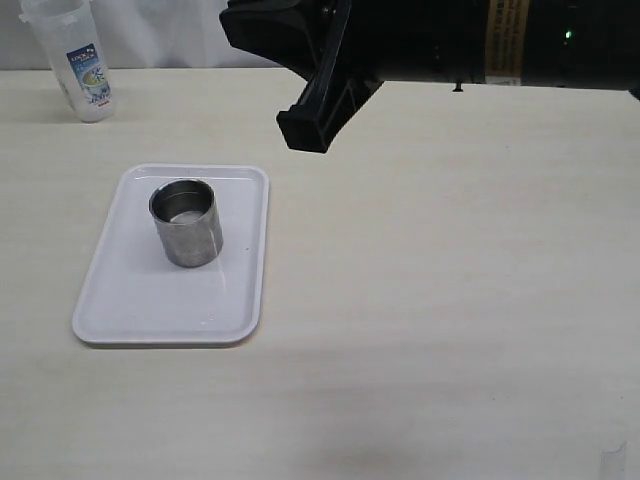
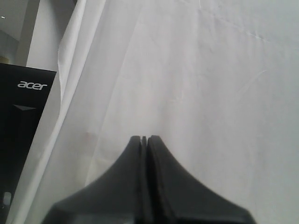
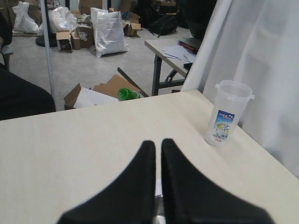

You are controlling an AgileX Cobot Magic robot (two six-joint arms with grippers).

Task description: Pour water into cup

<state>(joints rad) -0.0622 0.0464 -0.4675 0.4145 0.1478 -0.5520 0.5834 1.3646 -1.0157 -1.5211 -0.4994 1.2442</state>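
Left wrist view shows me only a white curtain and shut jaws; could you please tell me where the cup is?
Observer: The cup stands upright on a white tray on the left part of the table in the exterior view.
Operator: Thank you. And where is the jug, please?
Observer: The clear jug stands upright at the far left corner of the table, off the tray and apart from the cup, with nothing holding it.
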